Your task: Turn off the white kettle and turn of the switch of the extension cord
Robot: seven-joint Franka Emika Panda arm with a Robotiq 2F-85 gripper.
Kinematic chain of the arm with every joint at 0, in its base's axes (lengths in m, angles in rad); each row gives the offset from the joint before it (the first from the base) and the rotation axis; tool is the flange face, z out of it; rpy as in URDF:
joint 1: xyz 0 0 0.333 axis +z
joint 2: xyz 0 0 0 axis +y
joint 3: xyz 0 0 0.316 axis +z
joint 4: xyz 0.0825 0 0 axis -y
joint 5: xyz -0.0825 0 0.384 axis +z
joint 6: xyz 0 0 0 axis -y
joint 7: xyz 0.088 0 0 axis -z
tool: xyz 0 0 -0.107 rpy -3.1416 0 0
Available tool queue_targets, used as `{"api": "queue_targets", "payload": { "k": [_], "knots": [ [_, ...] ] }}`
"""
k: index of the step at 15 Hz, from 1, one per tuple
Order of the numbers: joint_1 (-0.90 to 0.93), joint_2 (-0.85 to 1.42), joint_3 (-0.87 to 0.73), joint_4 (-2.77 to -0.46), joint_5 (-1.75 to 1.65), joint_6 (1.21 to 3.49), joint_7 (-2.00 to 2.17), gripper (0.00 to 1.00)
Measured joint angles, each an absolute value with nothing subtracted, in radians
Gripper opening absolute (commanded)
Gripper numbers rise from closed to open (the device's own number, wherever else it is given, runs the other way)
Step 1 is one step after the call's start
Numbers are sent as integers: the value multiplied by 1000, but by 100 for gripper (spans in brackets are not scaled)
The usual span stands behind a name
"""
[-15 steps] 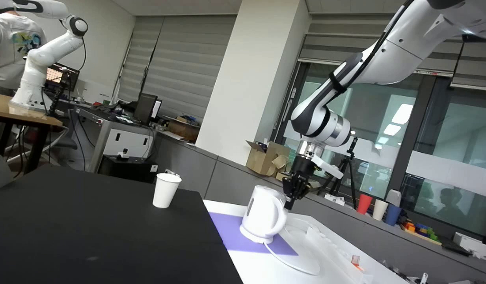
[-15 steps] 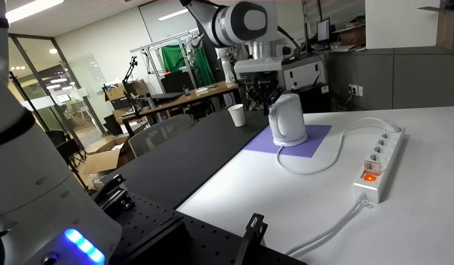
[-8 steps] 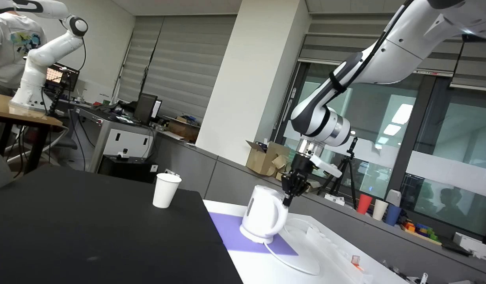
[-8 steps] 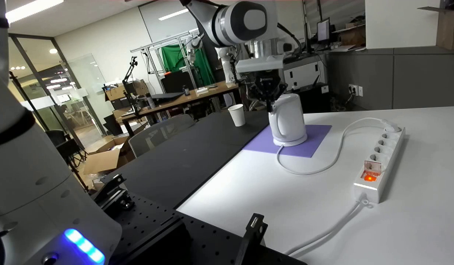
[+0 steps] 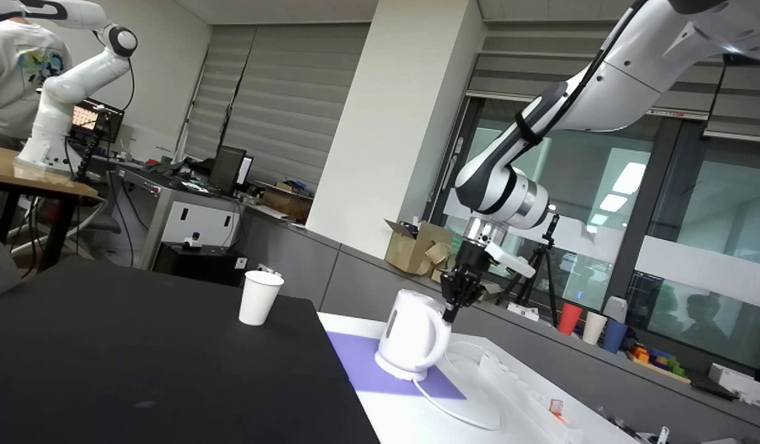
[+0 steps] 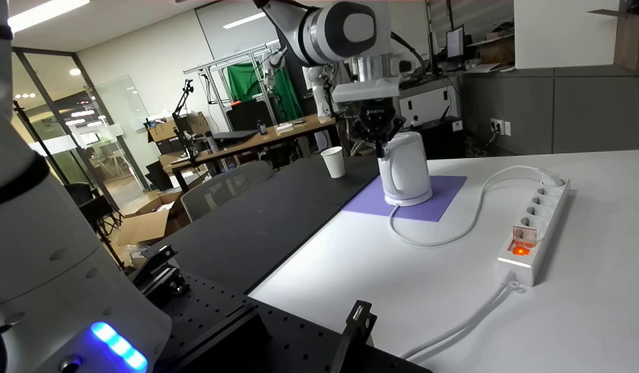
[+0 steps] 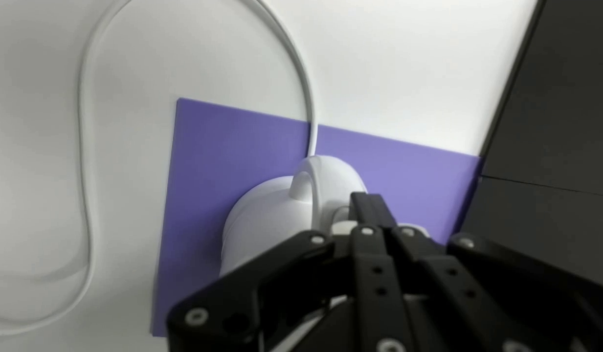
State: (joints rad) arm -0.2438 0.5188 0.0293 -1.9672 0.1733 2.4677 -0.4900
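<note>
The white kettle (image 5: 404,336) stands upright and shows in both exterior views (image 6: 410,168). In the wrist view its body (image 7: 267,215) and loop handle (image 7: 333,181) are seen from above. My gripper (image 7: 372,208) is shut with its fingertips together, right at the top of the handle, and nothing shows between them. In both exterior views the gripper (image 5: 449,314) (image 6: 380,151) points down at the handle's upper end; I cannot tell whether it touches. The white extension cord (image 6: 546,210) lies flat on the table, its red switch (image 6: 520,250) lit and clear cover (image 6: 524,234) raised.
A purple mat (image 6: 449,191) lies under the kettle on the white table (image 6: 454,290). The kettle's white cable (image 6: 474,220) loops to the strip. A white paper cup (image 6: 334,162) stands on the black table (image 6: 257,212) alongside.
Over the last second my gripper has shifted slightly toward the kettle's handle. Since half a second ago it has hardly moved. The kettle and extension cord have stayed in place.
</note>
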Motion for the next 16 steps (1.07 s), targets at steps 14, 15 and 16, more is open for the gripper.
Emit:
{"api": "queue_targets", "payload": {
  "k": [14,15,16],
  "knots": [
    [-268,528,25,-1971,172,2458,-482,0],
    [-263,514,16,-1971,156,2452,-473,0],
    [-256,496,3,-1971,134,2443,-462,0]
  ]
}}
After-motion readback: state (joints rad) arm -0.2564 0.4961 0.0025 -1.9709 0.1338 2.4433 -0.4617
